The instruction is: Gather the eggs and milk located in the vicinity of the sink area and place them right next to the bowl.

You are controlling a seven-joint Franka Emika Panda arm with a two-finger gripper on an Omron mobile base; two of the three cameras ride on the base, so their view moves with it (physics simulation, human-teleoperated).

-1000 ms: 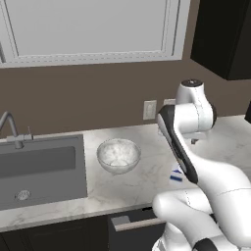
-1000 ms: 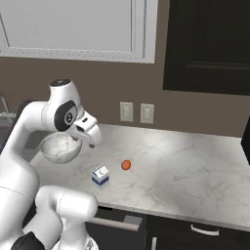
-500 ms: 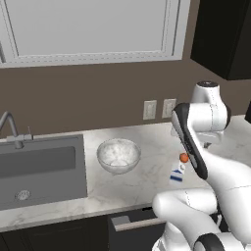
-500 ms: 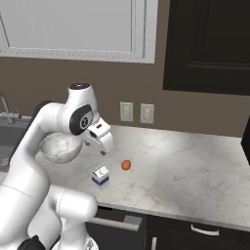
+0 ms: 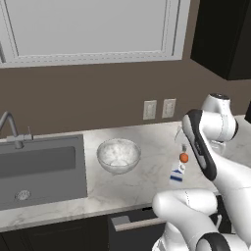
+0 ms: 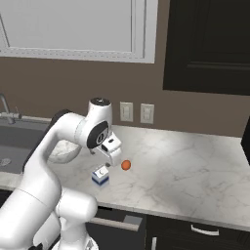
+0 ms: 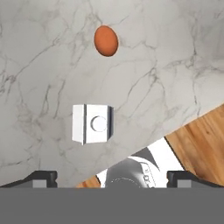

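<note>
One orange-brown egg [image 5: 184,157] [image 6: 126,165] [image 7: 106,40] lies on the marble counter, right of the frosted glass bowl [image 5: 117,154] [image 6: 59,151]. The white milk carton [image 5: 177,173] [image 6: 101,176] [image 7: 92,124] with its blue band stands just in front of the egg, near the counter's front edge. My gripper [image 6: 113,155] [image 7: 113,178] hovers above the carton, open, with nothing between its fingers. The dark grey sink [image 5: 39,169] with its faucet [image 5: 7,125] is far to the left. No second egg is in view.
Two wall outlets [image 5: 159,109] sit on the brown wall behind the counter. A dark cabinet [image 6: 207,44] hangs at the upper right. Bare marble [image 6: 195,166] stretches to the right of the egg. Below the counter's edge there is wooden floor [image 7: 199,140].
My arm has swung further to the right and now hangs over the carton and egg. Bowl, carton and egg have stayed in place.
</note>
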